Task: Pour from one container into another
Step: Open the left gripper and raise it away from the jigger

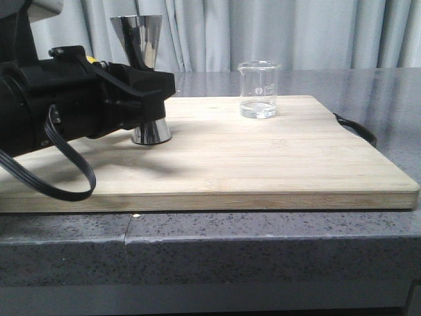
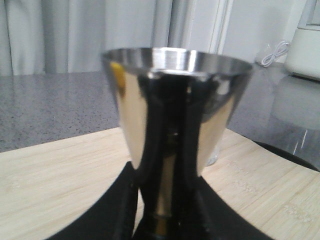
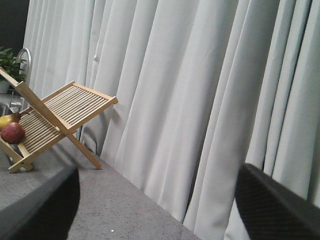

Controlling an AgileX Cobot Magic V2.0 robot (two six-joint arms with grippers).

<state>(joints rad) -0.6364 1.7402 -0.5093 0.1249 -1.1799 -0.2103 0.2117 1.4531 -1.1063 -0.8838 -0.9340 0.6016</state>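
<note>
The steel hourglass jigger (image 1: 140, 36) stands upright on the left part of the wooden board (image 1: 263, 164). My left gripper (image 1: 158, 99) comes in from the left and is shut on its waist. Up close in the left wrist view, the jigger (image 2: 175, 100) fills the middle, and the black fingers (image 2: 115, 210) press in on either side of its narrow waist. The glass beaker (image 1: 258, 90) stands apart at the board's back, right of the middle, with a little clear liquid in its bottom. My right gripper (image 3: 157, 210) is open, holds nothing, and faces curtains.
The board has a black handle (image 1: 358, 128) at its right end and lies on a grey stone counter (image 1: 197, 243). Grey curtains hang behind. A folding wooden rack (image 3: 55, 115) with fruit shows in the right wrist view. A white appliance (image 2: 305, 40) stands at the back.
</note>
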